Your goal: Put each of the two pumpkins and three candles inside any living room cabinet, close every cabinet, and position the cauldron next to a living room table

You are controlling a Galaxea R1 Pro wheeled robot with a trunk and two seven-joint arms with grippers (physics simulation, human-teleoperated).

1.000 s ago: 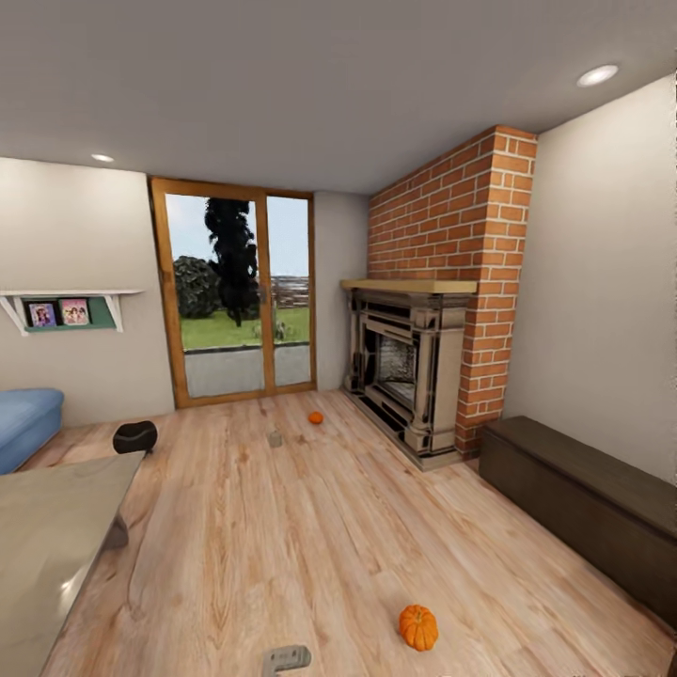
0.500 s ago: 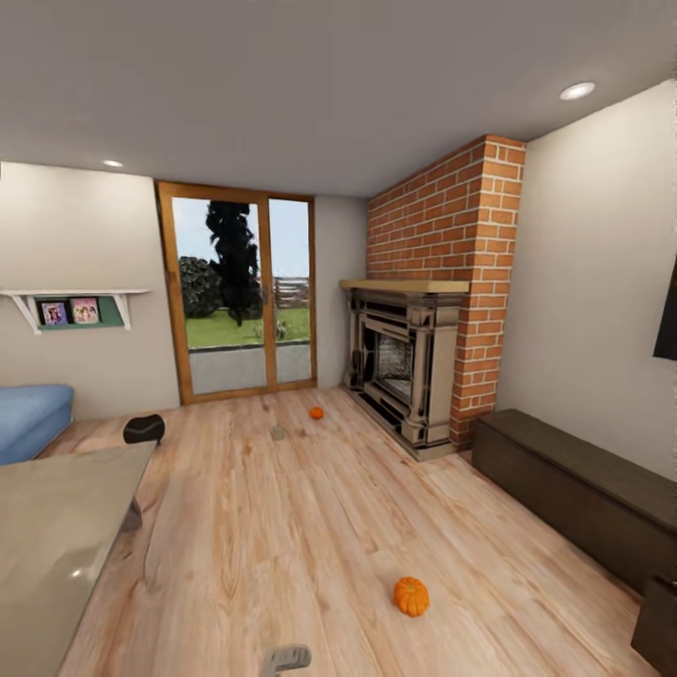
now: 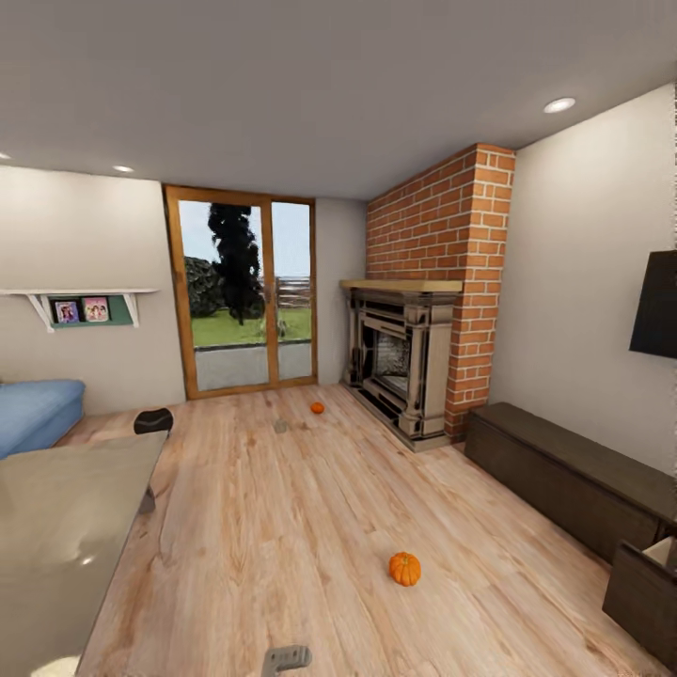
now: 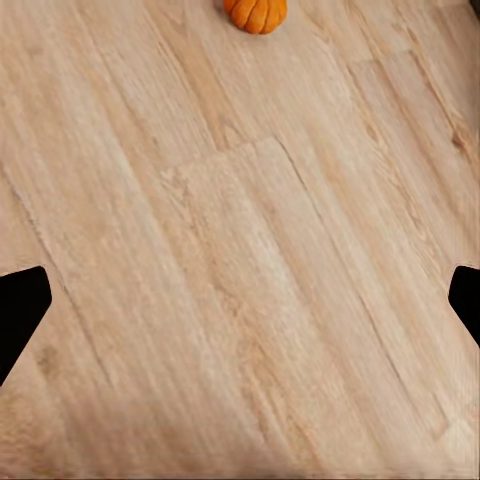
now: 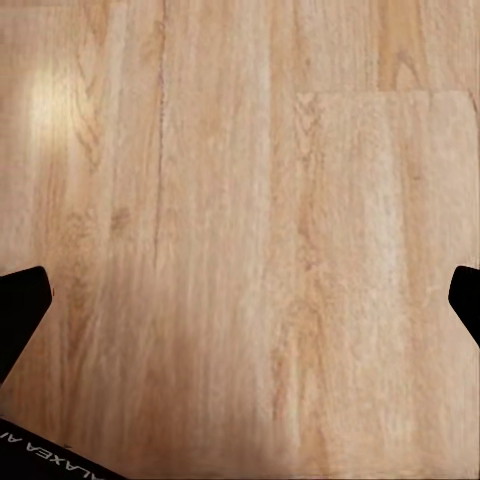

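One orange pumpkin (image 3: 405, 569) lies on the plank floor ahead, a little right of centre, and it also appears at the edge of the left wrist view as pumpkin (image 4: 256, 12). A second pumpkin (image 3: 317, 407) rests far off near the fireplace, with a small grey candle (image 3: 279, 426) just left of it. The black cauldron (image 3: 153, 420) stands on the floor beyond the far end of the glossy grey table (image 3: 66, 536). The dark-brown cabinet (image 3: 564, 480) runs along the right wall; one drawer (image 3: 647, 588) at its near end is pulled out. My left gripper (image 4: 240, 305) and right gripper (image 5: 240, 300) hang open over bare floor.
A brick fireplace (image 3: 406, 362) fills the far right corner. A glass patio door (image 3: 249, 291) is in the back wall, a blue sofa (image 3: 38, 414) at the left. A dark TV (image 3: 656, 306) hangs above the cabinet. Open floor lies between table and cabinet.
The whole head view has shifted: the camera pulled back a little, bringing the TV and the open drawer into view. Pumpkins, candle and cauldron stay where they were.
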